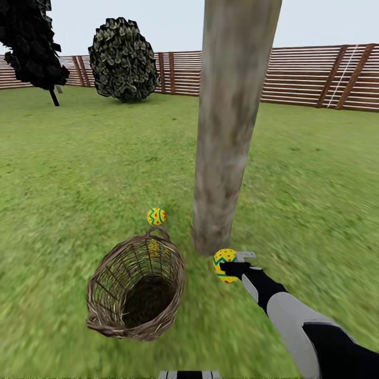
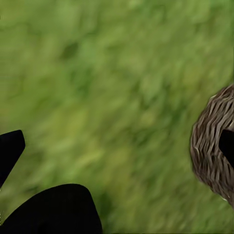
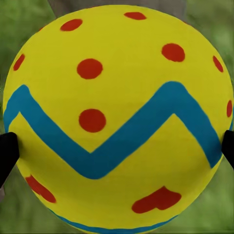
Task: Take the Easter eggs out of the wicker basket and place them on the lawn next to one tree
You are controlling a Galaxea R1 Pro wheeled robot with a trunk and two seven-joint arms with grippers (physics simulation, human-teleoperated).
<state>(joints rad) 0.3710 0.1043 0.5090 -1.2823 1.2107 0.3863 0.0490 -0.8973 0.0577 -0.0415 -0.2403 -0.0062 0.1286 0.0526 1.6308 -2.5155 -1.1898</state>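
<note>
Pinching an egg (image 3: 117,117), right gripper (image 1: 229,267) nears tree (image 1: 231,121); left gripper's (image 2: 117,161) spread.

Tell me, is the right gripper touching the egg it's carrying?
Touching. In the right wrist view both dark fingertips press against the sides of the egg, with no gap at either edge.

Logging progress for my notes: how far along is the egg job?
One egg already lies on the lawn between basket and tree. The right gripper holds a second egg by the trunk base. A third seems to lie behind the basket.
</note>
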